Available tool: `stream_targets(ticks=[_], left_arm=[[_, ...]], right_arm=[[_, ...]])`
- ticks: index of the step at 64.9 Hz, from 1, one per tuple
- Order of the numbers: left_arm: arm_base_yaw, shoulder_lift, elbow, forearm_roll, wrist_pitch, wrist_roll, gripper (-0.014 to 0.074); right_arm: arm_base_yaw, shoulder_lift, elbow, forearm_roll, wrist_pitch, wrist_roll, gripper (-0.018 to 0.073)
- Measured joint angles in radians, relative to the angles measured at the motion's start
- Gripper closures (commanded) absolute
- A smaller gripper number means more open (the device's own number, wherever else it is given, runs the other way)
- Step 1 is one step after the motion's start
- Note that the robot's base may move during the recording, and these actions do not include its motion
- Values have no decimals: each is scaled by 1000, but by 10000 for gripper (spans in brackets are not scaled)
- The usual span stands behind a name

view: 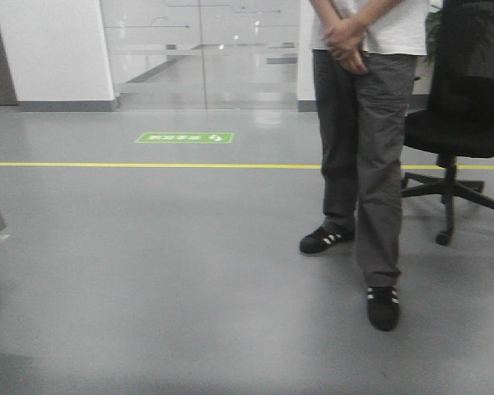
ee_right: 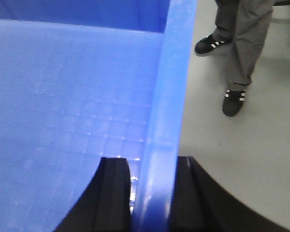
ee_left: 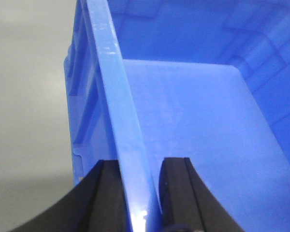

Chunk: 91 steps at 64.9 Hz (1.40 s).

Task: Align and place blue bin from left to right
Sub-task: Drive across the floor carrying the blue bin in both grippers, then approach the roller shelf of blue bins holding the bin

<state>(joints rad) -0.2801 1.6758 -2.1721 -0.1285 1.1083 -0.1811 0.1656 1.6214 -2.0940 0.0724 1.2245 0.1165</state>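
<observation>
Blue bin point(ee_left: 193, 125) rims sit within left end effector point(ee_left: 141, 193) and right end effector point(ee_right: 152, 193).

Front view faces a person point(view: 362, 148) across the floor point(view: 148, 271); wrist views hug opposite blue bin point(ee_left: 193, 121) rims, the right sharing him.

Person point(view: 362, 140) stands beside black office chair point(view: 465, 107); green floor sign point(view: 184, 137) beyond yellow line point(view: 148, 164)

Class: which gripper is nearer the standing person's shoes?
Right. The right gripper grips the wall of the blue bin with the shoes beyond it; the left gripper grips a wall with only bare floor beside it.
</observation>
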Motion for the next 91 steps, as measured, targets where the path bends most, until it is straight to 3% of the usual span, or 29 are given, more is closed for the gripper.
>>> stream_targets(ticks=[91], left_arm=[[0, 32, 0, 6, -46, 0, 708]], right_arm=[[0, 4, 4, -11, 0, 0, 627]])
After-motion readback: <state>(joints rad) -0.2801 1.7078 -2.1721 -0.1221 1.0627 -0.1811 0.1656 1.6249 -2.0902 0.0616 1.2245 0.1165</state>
